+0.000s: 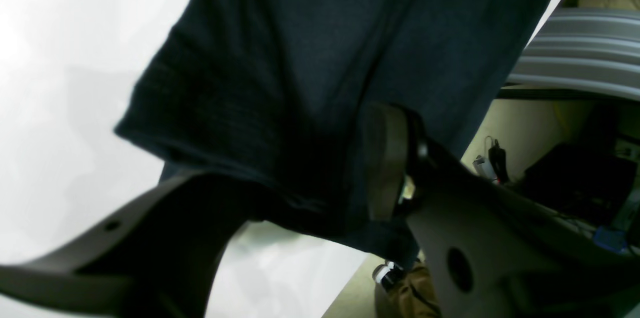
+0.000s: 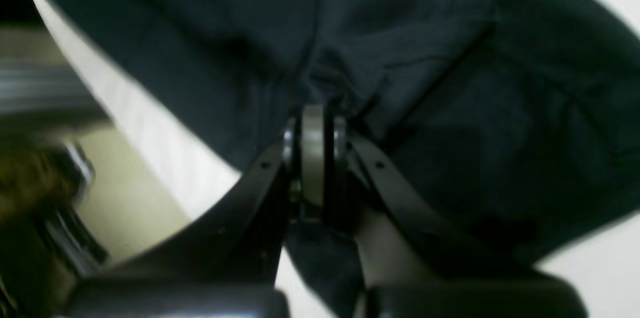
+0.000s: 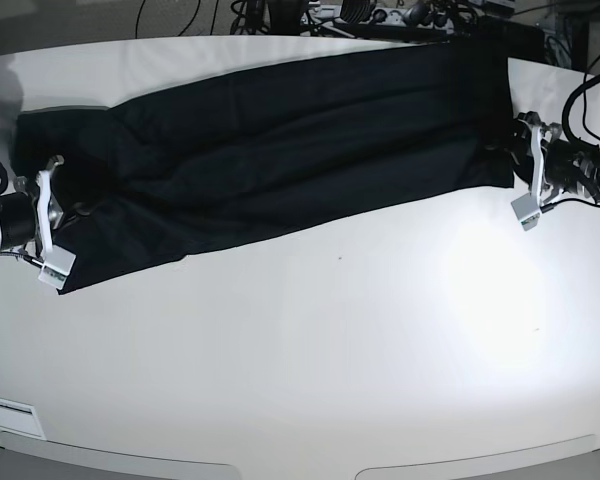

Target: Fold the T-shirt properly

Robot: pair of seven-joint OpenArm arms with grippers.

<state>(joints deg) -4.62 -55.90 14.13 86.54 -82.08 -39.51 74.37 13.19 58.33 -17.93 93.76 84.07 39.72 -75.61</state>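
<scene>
The T-shirt (image 3: 280,150) lies on the white counter (image 3: 310,350) as a long dark strip in the base view, one end beside each arm. The left fingers (image 1: 320,178) stand wide apart over one end, with a raised flap of cloth between them and no grip visible. The right fingers (image 2: 322,163) are together at a crease near the other end; whether fabric is pinched between them cannot be told (the cloth and the hardware are both dark).

Probable faults from this state:
1. Slipped or partial grip. Cause: closing the left fingers on the upper flap alone, which would peel one layer and leave the layer beneath behind.
2. Skewed fold. Cause: one arm lifting or travelling ahead of the other, since the strip already lies at a slant.
3. Bunched end. Cause: the right fingers dragging across the creases without a secure hold.
4. Overhang. Cause: pulling cloth toward the counter's far edge, which lies close by.
</scene>
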